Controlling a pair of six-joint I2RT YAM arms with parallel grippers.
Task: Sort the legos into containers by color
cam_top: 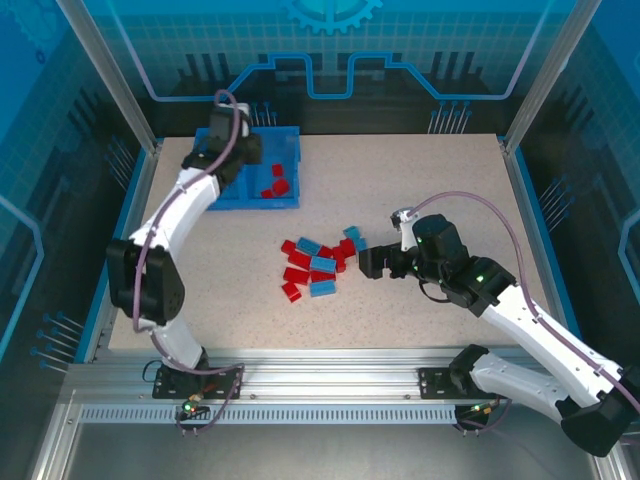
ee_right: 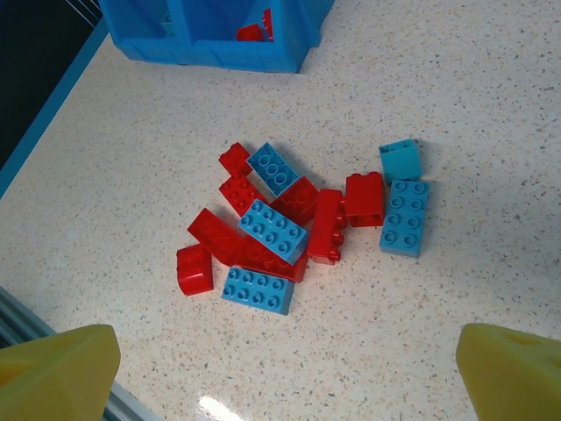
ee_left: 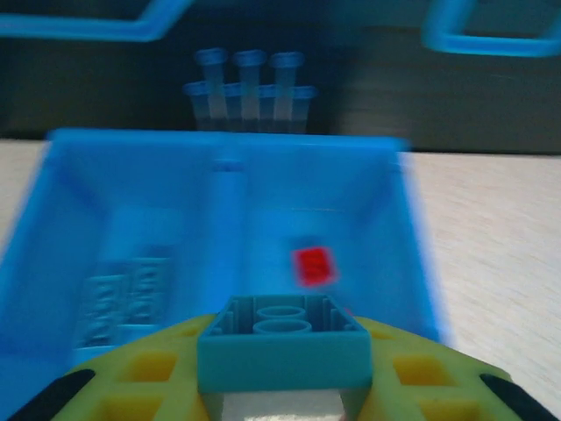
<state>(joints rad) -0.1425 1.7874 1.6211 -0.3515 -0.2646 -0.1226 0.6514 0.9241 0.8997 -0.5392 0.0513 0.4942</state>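
Legos: loose heap of red and light-blue bricks, near table centre in the top view. Seen from the right wrist as about a dozen pieces, most touching or overlapping. Lone red brick at 8 o'clock of the heap. Long light-blue brick at 3 o'clock, just beside a tilted light-blue brick at 2 o'clock.

One light-blue lego gripped between the left fingers, closed onto its sides, ringed face turned up in the left wrist view. Held above the near end of the bin, close to the divider.

Bin: blue, rectangular, at 11 o'clock of the heap and well apart from it, toward the far left corner of the table. Left compartment: flat light-blue bricks on the floor, blurred. Right compartment: binned red brick on the floor. Several red bricks visible in that compartment from the top view.

Right fingers: spread wide, nothing between them. Positioned at 3 o'clock of the heap in the top view, just beside it, pointing toward 9 o'clock.

Surroundings: speckled pale table top, aluminium rail at 6 o'clock carrying both arm bases, blue printed panels at 12 o'clock
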